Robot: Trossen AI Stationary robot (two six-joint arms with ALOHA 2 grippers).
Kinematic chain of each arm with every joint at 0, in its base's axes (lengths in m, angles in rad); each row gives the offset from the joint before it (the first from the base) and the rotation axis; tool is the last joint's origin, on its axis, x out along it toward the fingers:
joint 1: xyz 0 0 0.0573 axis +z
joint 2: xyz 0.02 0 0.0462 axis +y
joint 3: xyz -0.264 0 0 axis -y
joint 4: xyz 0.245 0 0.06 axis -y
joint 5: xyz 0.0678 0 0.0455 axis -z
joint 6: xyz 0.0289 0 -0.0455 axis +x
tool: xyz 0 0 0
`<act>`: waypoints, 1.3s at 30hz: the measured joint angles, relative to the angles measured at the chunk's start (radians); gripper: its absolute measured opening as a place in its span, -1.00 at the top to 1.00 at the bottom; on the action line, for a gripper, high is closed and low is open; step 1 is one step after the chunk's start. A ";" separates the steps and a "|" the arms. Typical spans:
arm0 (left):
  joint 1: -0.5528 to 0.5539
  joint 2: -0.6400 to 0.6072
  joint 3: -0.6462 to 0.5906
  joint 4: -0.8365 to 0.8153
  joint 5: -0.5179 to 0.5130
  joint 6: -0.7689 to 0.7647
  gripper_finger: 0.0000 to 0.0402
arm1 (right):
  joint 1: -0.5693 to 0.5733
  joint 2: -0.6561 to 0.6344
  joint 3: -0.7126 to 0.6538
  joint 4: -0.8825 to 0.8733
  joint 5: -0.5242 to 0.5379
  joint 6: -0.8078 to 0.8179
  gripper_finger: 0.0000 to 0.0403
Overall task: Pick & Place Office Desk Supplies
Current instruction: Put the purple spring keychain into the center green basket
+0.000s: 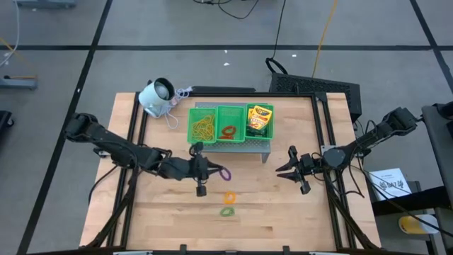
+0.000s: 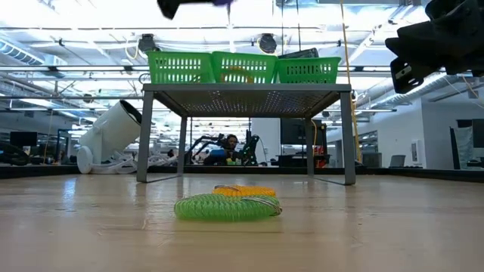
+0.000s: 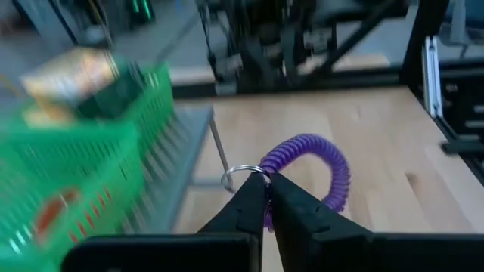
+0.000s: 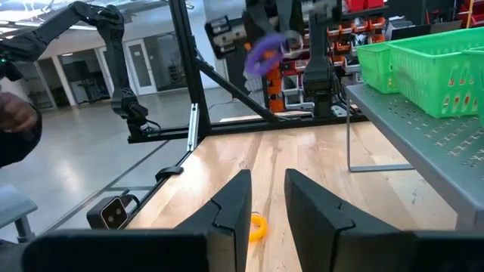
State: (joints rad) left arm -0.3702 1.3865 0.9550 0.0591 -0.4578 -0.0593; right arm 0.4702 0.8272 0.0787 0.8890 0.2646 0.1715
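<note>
My left gripper [image 1: 209, 170] hovers above the table's middle, in front of the tray stand, shut on a purple coiled ring [image 1: 225, 172]; the ring also shows in the left wrist view [image 3: 318, 162]. An orange ring [image 1: 228, 197] and a green coiled ring [image 1: 226, 210] lie flat on the wood nearer the front edge. In the low view the green ring [image 2: 227, 206] lies in front of the orange one [image 2: 246, 190]. My right gripper [image 1: 291, 168] waits open to the right, touching nothing. The tray holds yellowish rubber bands [image 1: 203, 127], a red-orange ring [image 1: 227, 132] and a crayon box [image 1: 260, 120]. My left gripper pinches the purple coiled ring between its two fingertips, at the end of the coil next to its small metal split ring [image 3: 265, 181]. The fingers reach roughly level toward the table's right. The ring is lifted clear of the table and sticks out beyond the fingertips.
The green three-part tray [image 1: 216, 139] sits on a grey perforated metal stand [image 1: 263, 148] at the table's far middle. A white round-headed device [image 1: 157, 95] with a cord lies at the far left. Bare wood lies around the two rings and between the grippers.
</note>
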 joint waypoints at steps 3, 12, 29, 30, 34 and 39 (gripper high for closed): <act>0.008 -0.001 0.000 0.078 -0.014 0.121 0.88 | 0.000 0.000 0.000 0.000 0.000 0.000 0.65; 0.096 -0.001 0.000 0.222 -0.017 0.295 0.97 | 0.000 0.000 0.000 -0.001 0.000 0.000 0.65; 0.324 -0.001 0.000 0.204 -0.017 0.307 0.95 | 0.000 0.000 0.000 -0.002 0.000 0.000 0.65; 0.335 -0.001 0.000 0.204 -0.021 0.300 0.92 | 0.000 0.000 0.000 -0.002 -0.001 0.000 0.65; 0.374 -0.001 0.000 0.205 -0.058 0.274 0.87 | 0.000 0.000 0.000 -0.002 -0.003 0.000 0.65; 0.401 -0.001 0.000 0.204 -0.058 0.230 0.86 | 0.000 0.000 0.000 -0.002 -0.003 0.000 0.65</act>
State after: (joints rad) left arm 0.0309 1.3857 0.9554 0.2634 -0.5159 0.1709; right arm 0.4704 0.8272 0.0785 0.8871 0.2618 0.1716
